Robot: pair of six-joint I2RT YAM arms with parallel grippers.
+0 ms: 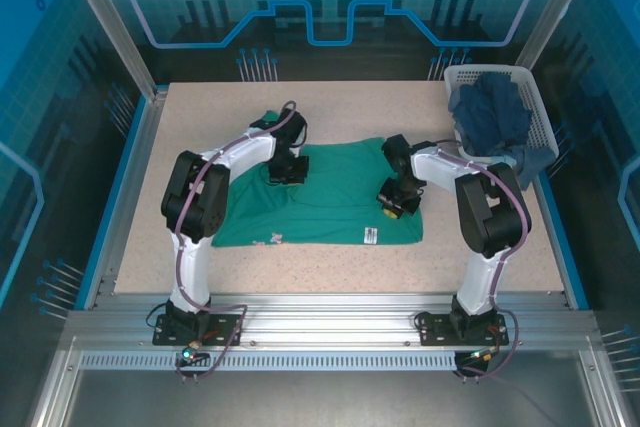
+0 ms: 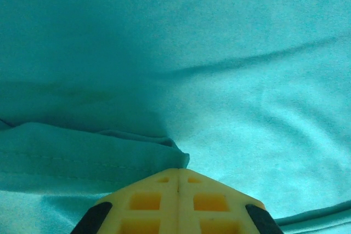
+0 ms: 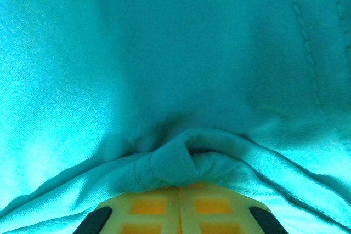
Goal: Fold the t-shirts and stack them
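Observation:
A teal-green t-shirt lies spread flat in the middle of the table, with a small white label and a pale print near its front hem. My left gripper rests on the shirt's upper left part. In the left wrist view its jaws are shut, pinching the corner of a hemmed fold. My right gripper is down on the shirt's right side. Its jaws are shut on a bunched ridge of the teal cloth. Dark navy t-shirts are heaped in the basket.
The white lattice basket stands at the table's back right corner, with navy cloth hanging over its front edge. Bare speckled tabletop surrounds the shirt. Blue rails edge the table on the left and right.

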